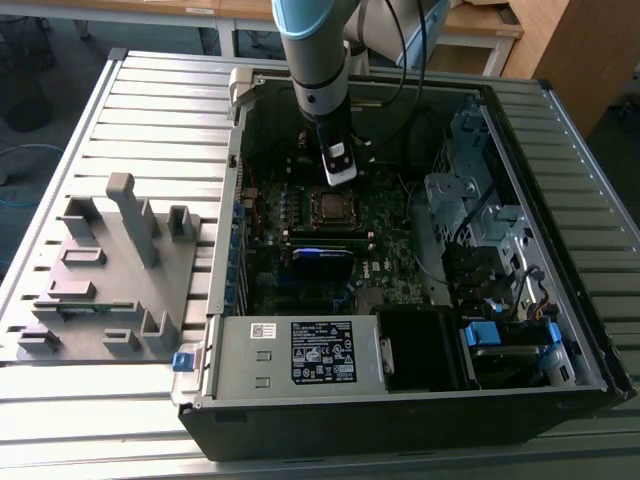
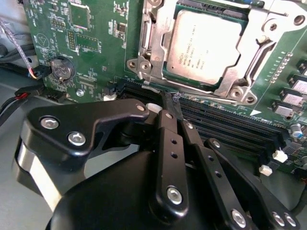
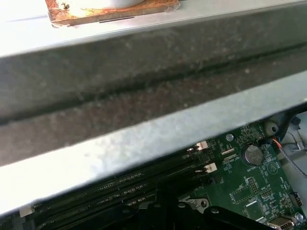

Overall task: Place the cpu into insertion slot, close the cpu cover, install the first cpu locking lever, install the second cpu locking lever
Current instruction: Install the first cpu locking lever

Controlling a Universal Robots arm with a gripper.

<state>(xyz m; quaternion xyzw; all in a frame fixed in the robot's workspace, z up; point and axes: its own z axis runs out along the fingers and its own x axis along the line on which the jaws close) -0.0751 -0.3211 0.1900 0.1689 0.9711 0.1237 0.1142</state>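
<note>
Black gripper [image 2: 171,106] linkage sits closest in the second wrist view, its fingers drawn narrow, tips together with nothing held between them. The tips hang just over the long black memory slots [image 2: 216,120], right beside the socket.

Beyond them the cpu [image 2: 206,45] lies flat in the insertion slot [image 2: 211,5], dull silver top facing up. The cpu cover [image 2: 154,36] is down around it, its cut-out framing the chip. I cannot make out how the locking levers stand. A coin-cell battery [image 2: 61,68] sits off to one side on the green motherboard [image 2: 96,48].

From the exterior view, the arm reaches down into the open computer case [image 1: 400,400], which lies on its side on a slatted metal table [image 1: 150,110]. There the gripper [image 1: 340,180] hovers just above the socket. A power supply [image 1: 300,350] fills the case's near edge, and a grey fixture block [image 1: 100,270] rests on the table at the exterior view's left, right beside the case.
</note>
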